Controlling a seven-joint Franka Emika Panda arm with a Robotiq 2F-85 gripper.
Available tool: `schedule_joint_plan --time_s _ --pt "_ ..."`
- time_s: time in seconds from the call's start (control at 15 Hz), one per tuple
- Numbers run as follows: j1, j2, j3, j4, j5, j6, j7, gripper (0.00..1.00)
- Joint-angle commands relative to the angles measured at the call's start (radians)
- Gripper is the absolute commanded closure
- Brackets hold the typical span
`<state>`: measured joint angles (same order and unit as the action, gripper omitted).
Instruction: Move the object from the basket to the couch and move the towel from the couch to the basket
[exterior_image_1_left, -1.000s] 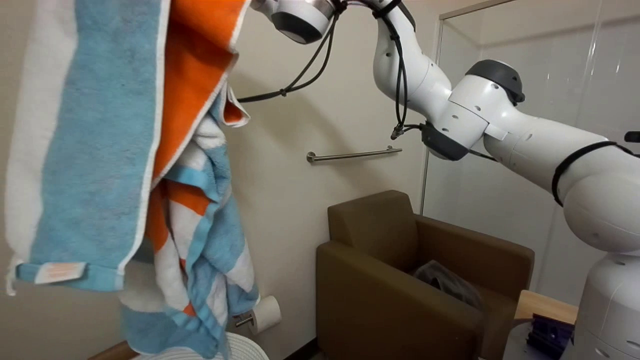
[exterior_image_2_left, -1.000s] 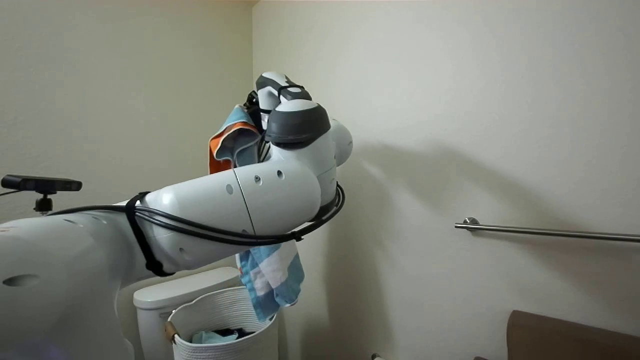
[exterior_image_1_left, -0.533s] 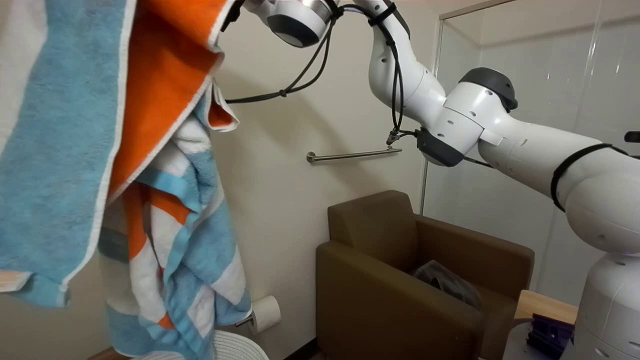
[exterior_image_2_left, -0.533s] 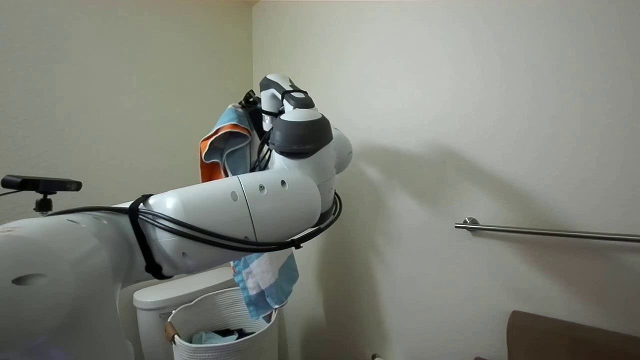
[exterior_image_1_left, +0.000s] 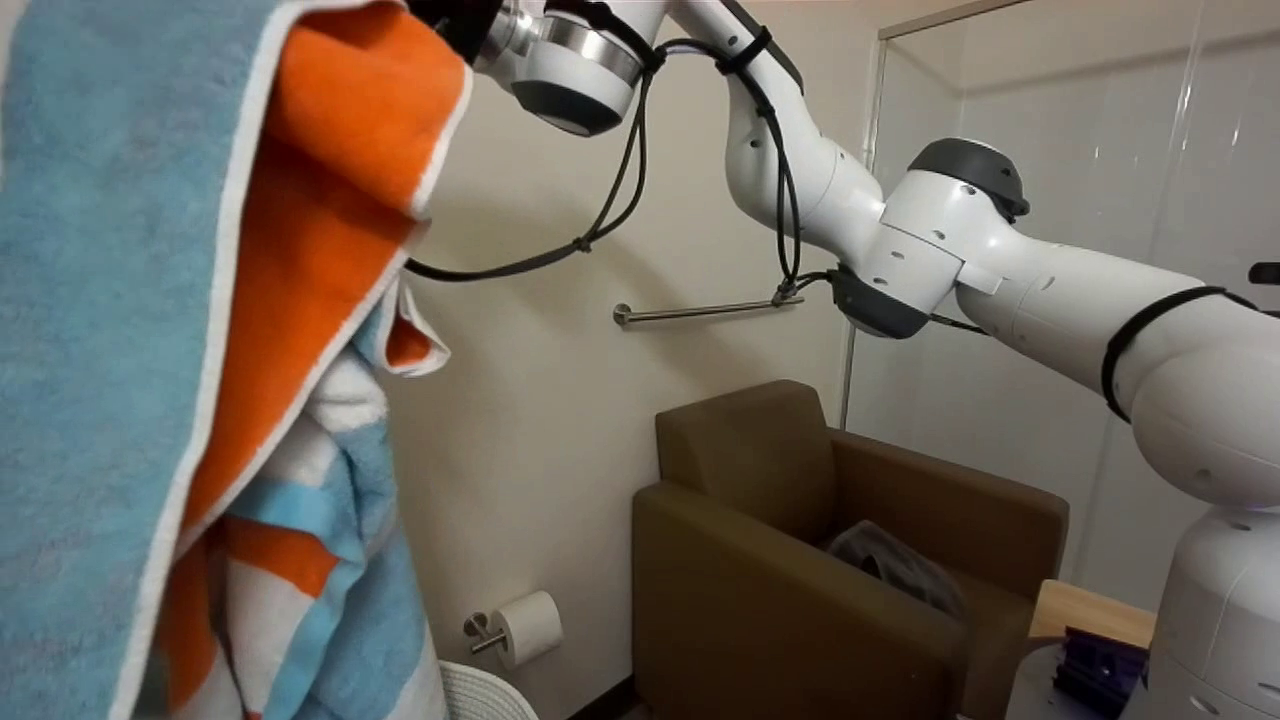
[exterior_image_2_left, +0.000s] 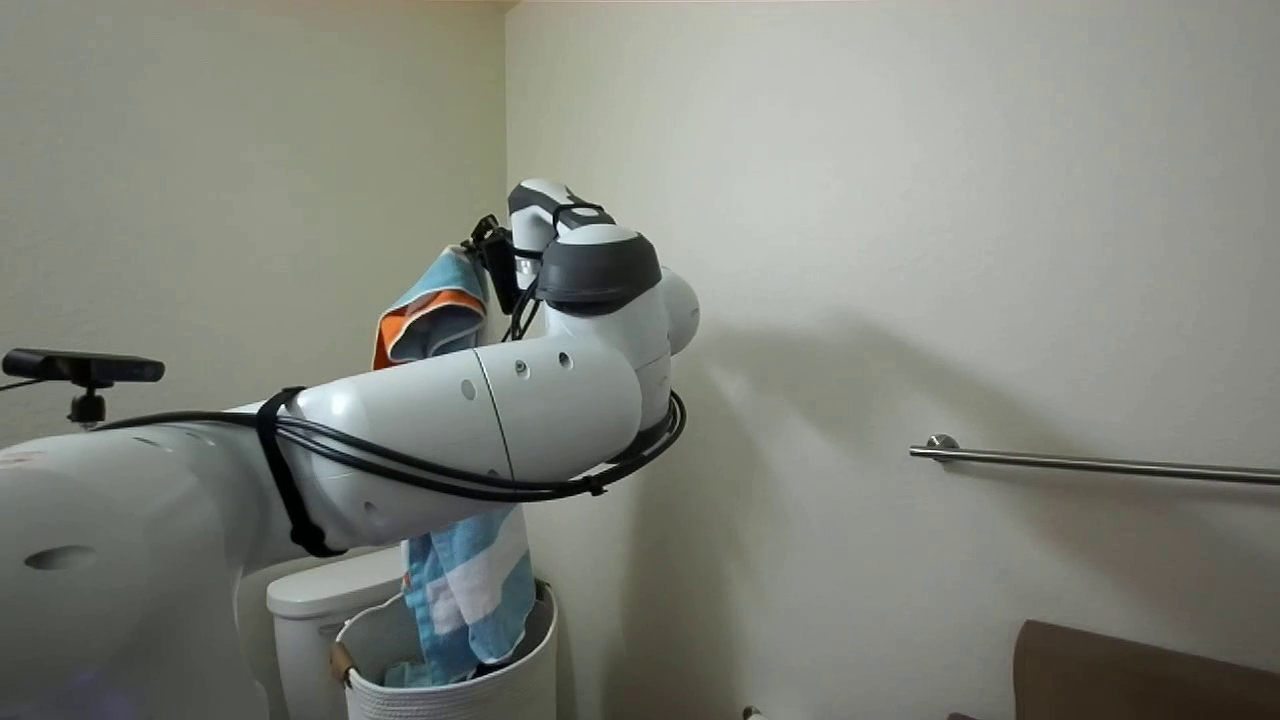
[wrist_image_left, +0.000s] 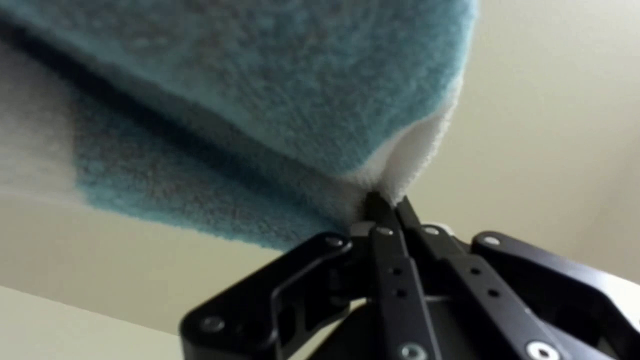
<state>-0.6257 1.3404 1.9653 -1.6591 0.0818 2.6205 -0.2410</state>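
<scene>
Over the white basket, a blue, white and orange towel hangs in long folds, its lower end down at the basket's mouth; whether it rests on the pale green and dark cloth inside cannot be told. At the towel's upper end is the gripper, its fingers set close together on a white-edged fold, which the wrist view shows pinched between the tips. Nearer in an exterior view, the white arm crosses in front and hides the towel's middle. Just beside the basket, behind it and to the left, stands a toilet tank; a black camera sits farther left. On the wall to the right of the towel is a toilet roll. Well apart from the basket, to the right, stands the brown couch, with a crumpled grey bundle lying on its seat, partly hidden by the near armrest. A metal rail, seen in both exterior views, runs along the wall above the couch. A glass panel rises behind the couch on the right, and a light wooden board and a dark purple thing show beside the foot of the arm.
</scene>
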Motion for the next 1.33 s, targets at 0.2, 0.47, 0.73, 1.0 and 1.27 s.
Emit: schedule_joint_plan --time_s 0.2,0.47,0.73,1.0,1.27 --pt "0.023 0.045 -0.091 -0.014 0.050 -0.037 0.010 0.98" --pt "0.077 0.068 -0.182 0.016 0.087 -0.071 0.006 0.98" --pt "0.130 0.068 -0.250 0.070 0.102 -0.096 0.004 0.98" --pt "0.137 0.047 -0.299 0.100 0.106 -0.099 0.007 0.65" --pt "0.099 0.044 -0.324 0.073 0.120 -0.084 0.006 0.39"
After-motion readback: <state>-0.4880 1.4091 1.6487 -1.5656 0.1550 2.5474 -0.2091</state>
